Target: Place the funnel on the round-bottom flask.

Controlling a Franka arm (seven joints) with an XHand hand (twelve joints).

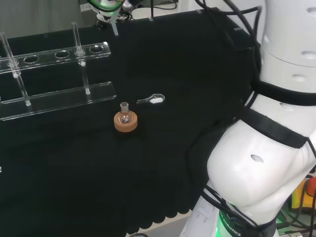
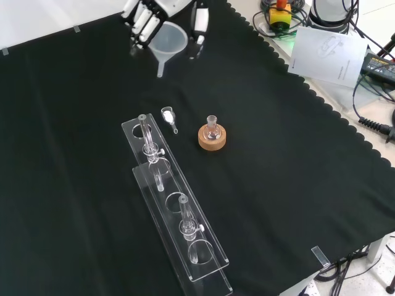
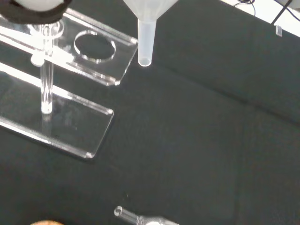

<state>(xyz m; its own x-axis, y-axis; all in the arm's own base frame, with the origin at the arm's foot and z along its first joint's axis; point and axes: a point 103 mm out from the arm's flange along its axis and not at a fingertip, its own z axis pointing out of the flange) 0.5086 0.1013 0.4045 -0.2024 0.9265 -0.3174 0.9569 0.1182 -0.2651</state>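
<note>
The tabletop [image 2: 296,185] is covered with plain black cloth, unpatterned, with a scalloped edge at the right of the front view. A milky, translucent white funnel [image 2: 168,44] is seen at the top of that frame, held in a hand [image 2: 148,21] of white segments with black parts between them. Near the centre, a clear colourless flask [image 2: 212,126] is seated in a tan cork ring [image 2: 212,139]. The rack [image 2: 179,213] at the lower centre is of clear colourless plastic with bright glinting edges. A small clear scoop [image 2: 168,117] beside it is filled with something white. In the head view, the arm [image 1: 266,148] at the right is glossy white, crossed with black bands.
</note>
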